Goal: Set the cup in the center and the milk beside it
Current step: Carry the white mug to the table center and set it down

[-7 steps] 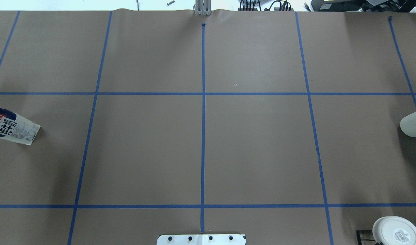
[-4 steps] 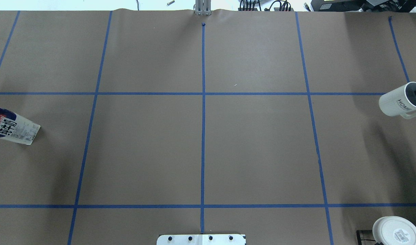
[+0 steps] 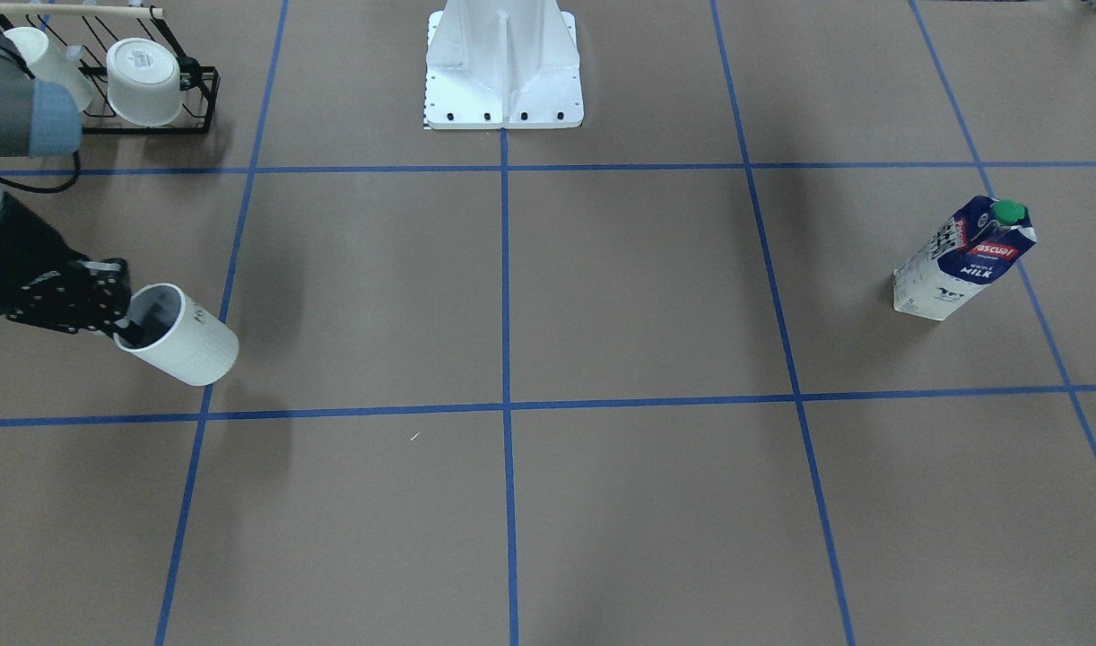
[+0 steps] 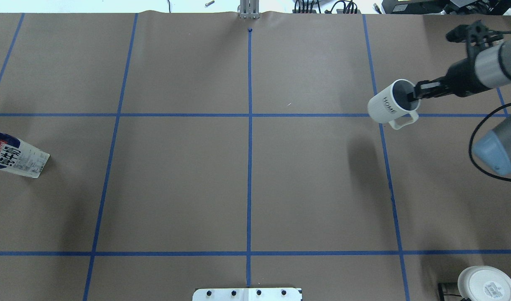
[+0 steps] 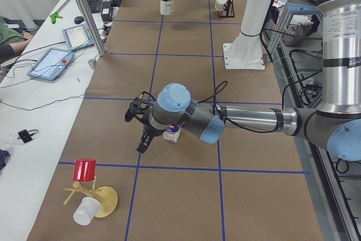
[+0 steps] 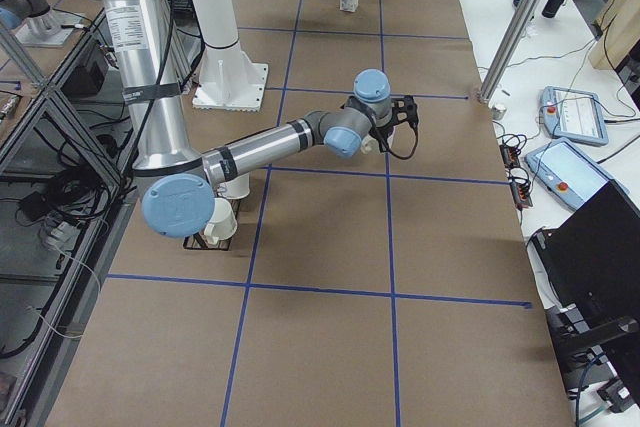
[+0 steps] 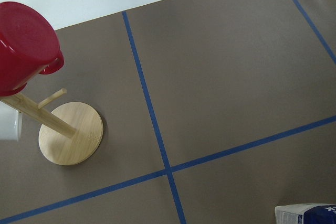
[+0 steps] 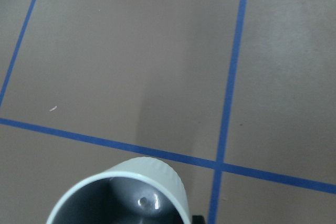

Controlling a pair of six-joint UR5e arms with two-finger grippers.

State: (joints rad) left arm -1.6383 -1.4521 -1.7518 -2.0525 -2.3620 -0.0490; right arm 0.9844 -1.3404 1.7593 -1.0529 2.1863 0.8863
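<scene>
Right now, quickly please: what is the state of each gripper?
Left gripper: cannot be told; it shows only in the side view.
Right gripper: closed on the rim of the cup, which is lifted.

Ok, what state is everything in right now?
white mug: off the table, tilted, gripped at the rim.
right gripper: shut on the white mug.
milk carton: upright, cap on, untouched.
left gripper: open or shut, cannot tell.
red cup: upside down on the wooden stand.
</scene>
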